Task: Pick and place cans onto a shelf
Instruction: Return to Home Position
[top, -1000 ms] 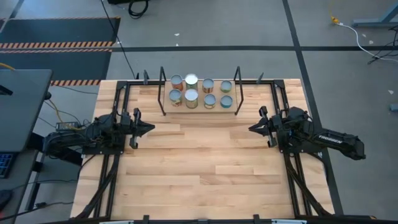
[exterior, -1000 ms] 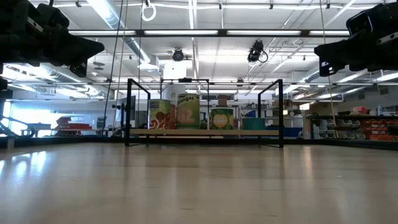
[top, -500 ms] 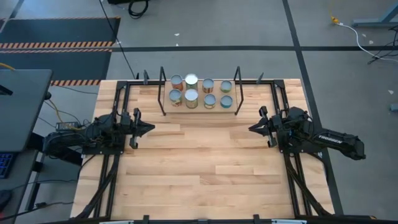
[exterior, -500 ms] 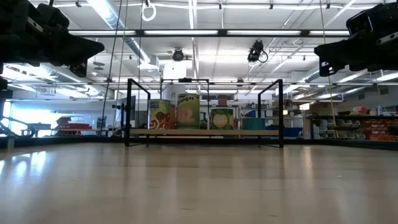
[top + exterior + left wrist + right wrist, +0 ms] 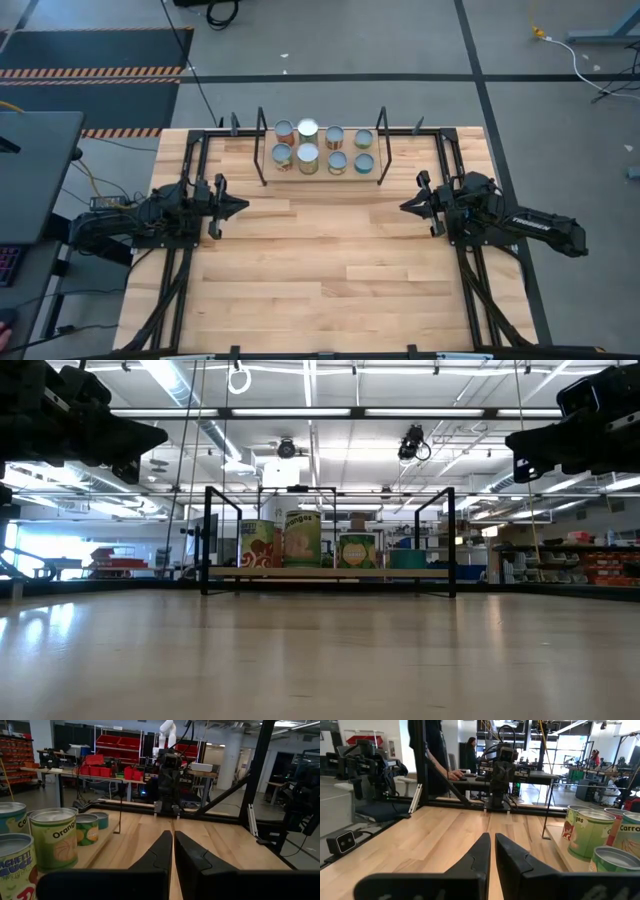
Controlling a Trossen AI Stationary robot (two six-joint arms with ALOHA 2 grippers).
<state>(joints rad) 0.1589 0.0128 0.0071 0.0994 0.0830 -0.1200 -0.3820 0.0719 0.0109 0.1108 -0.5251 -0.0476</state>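
Shiny metal-topped cans (image 5: 307, 157) with printed labels sit on a light-wood shelf (image 5: 330, 572) framed by black metal rods (image 5: 206, 540).

A dark desk (image 5: 35, 170) stands left of the wooden table (image 5: 320, 270). Beyond the table's far-left corner lies a hazard-striped mat (image 5: 90, 50).

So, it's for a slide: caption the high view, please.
Eight cans stand in two rows on the shelf; left end effector and right end effector, both shut, empty, hover over the table.
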